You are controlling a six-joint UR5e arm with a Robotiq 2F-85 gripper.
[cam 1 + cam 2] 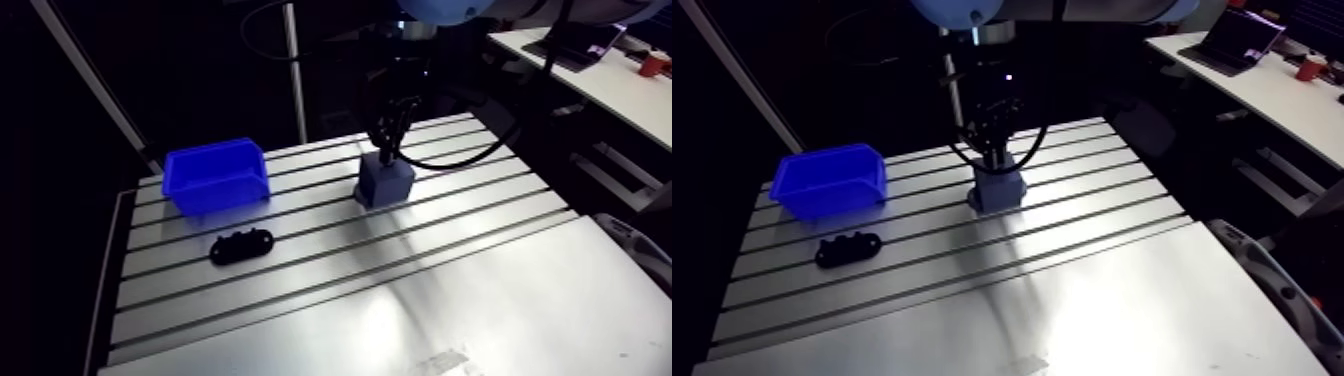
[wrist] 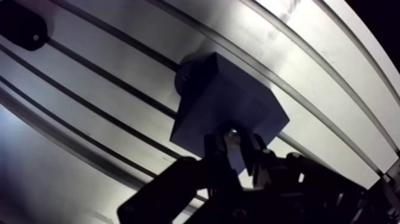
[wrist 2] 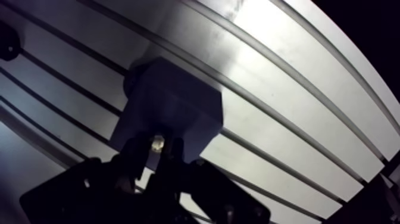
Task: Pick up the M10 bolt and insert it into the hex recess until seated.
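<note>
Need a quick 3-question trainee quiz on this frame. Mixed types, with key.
1. True or false: the bin stands apart from the block.
2. The claw hangs over: A the bin, B the block, C neither.
3. What is pinched in the claw?

Key: 1 true; 2 B; 3 the bolt.

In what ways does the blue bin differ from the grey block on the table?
The blue bin is bright blue, wide and open-topped; the grey block is dull, narrower and cube-shaped. The gripper, holding the bolt, hangs over the block; nothing hangs over the bin. Both stand on the slotted table.
</note>
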